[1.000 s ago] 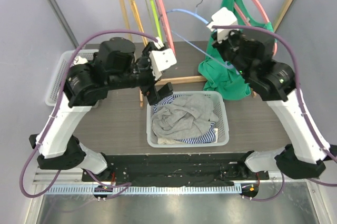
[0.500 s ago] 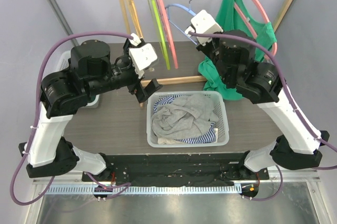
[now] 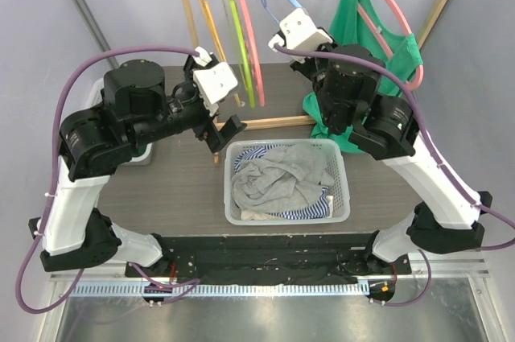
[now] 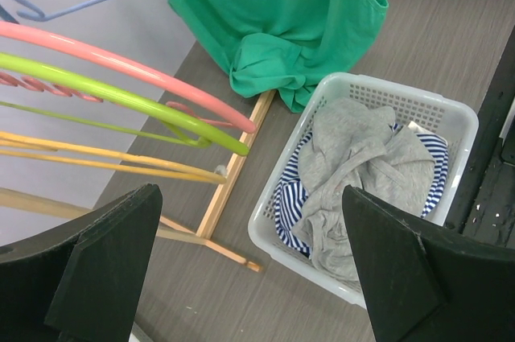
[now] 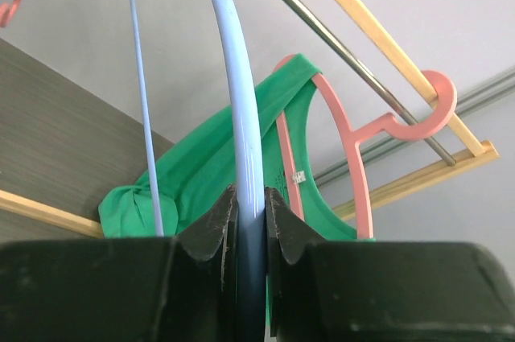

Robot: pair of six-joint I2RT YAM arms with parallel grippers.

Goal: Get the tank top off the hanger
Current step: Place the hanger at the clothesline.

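The green tank top hangs on a pink hanger at the right end of the wooden rack, its lower part bunched on the table. It also shows in the left wrist view and the right wrist view. My right gripper is shut on a bare light blue hanger, held high with its hook by the metal rail. The pink hanger is just right of it. My left gripper is open and empty above the table, left of the basket.
A white basket of grey and striped clothes sits mid-table. Empty pink, green and yellow hangers hang on the rack's left half. The rack's wooden foot runs beside the basket. A white tray lies at far left.
My right gripper has carried the blue hanger up and left, from beside the tank top to the rail. My left arm has moved slightly up and to the left.
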